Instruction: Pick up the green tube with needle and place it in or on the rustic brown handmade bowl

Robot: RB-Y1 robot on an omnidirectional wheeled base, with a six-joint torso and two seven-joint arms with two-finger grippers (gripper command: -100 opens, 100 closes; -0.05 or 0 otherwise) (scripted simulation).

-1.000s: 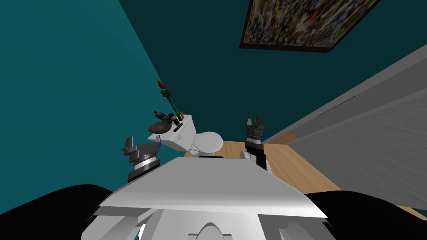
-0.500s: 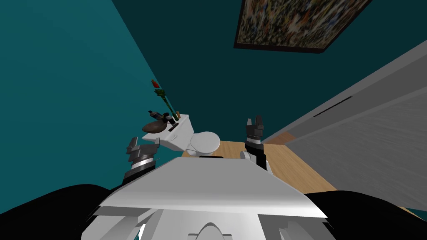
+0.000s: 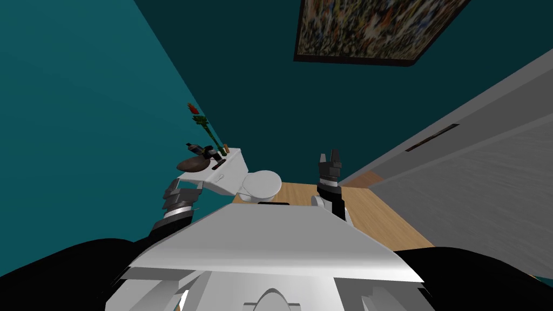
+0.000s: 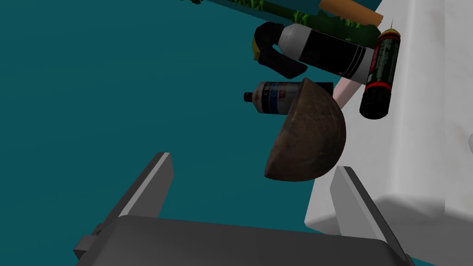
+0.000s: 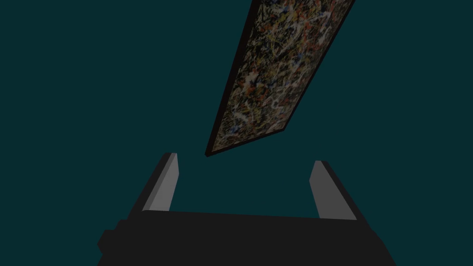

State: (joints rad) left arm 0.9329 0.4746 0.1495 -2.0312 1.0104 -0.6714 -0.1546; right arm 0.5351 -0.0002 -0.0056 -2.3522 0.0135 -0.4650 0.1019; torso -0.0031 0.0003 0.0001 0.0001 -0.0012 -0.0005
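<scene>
**Tube [image 4: 380, 74] beyond bowl [image 4: 307, 134], left arm nearer**

Left gripper [image 4: 252, 161], left of centre in head view: jaws apart, empty. Tube lies on tank [image 4: 415, 152] past bowl, long axis running away from jaws. Right gripper [image 5: 242, 157]: jaws apart, farther off.

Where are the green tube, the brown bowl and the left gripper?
green tube [image 4: 381, 74], left wrist view, mid-body
brown bowl [image 4: 307, 136], left wrist view, outer wall
left gripper [image 4: 252, 161], left wrist view, midway between fingertips

Head looks steeply down; left wrist nearer, sharing bowl [image 4: 307, 138].
</scene>
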